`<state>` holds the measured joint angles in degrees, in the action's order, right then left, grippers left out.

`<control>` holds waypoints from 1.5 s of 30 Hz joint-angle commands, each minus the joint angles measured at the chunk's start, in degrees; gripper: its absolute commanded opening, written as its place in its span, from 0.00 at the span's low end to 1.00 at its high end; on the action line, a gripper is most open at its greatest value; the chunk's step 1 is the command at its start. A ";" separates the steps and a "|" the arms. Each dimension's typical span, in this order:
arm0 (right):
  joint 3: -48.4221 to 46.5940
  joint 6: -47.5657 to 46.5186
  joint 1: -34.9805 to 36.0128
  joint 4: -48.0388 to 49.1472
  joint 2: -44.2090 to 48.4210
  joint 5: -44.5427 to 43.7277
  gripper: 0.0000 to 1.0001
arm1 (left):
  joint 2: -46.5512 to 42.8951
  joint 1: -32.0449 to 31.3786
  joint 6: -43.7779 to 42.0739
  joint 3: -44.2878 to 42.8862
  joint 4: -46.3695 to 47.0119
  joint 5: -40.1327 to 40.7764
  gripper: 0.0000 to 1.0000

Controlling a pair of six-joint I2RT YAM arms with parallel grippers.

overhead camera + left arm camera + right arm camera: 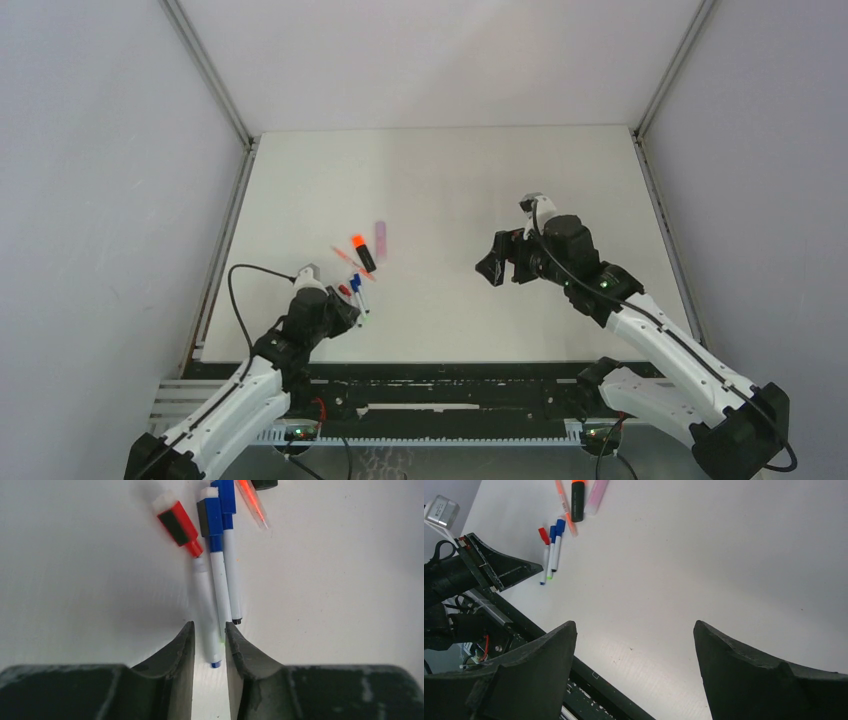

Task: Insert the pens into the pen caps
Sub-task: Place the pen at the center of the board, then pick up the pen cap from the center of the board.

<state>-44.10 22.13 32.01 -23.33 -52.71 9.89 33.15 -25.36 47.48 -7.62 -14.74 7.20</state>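
Top view: we see the pens (357,268) clustered left on the bench (450,180), with the left arm (300,325) just near of them. Left wrist: left fingers (184,650) narrow, straddling a blue-tipped pen (202,600), not clamped. Right wrist: right fingers (549,650) wide above the bench, pens far left.

This looks like a robotics lab test cell. A bare white counter (450,180) is boxed in by plain pale panels (100,200) at 9, 12 and 3 o'clock, joined by metal frame struts (205,70). At 6 o'clock a slotted metal rail (440,400) carries two white robot arms, each ending in a black tool, the left pincer (357,311) and the right pincer (492,268). A loose black cable (232,300) trails over the counter edge.
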 commanded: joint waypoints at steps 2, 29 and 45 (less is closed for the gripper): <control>0.56 1.27 -1.30 2.83 1.03 1.47 0.84 | 1.16 0.83 -0.87 -0.60 5.48 -0.62 0.37; 4.02 -2.40 -11.00 10.94 -3.36 4.15 0.86 | 10.48 9.87 -15.22 -11.72 17.31 2.01 0.90; -9.20 5.49 21.58 18.82 -26.38 -11.82 0.42 | -13.74 9.90 -12.18 -2.03 6.61 19.88 0.68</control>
<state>-44.73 25.89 48.51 -10.04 -71.13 2.90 23.70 -15.97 34.57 -12.19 -5.23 20.62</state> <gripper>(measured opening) 0.460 0.681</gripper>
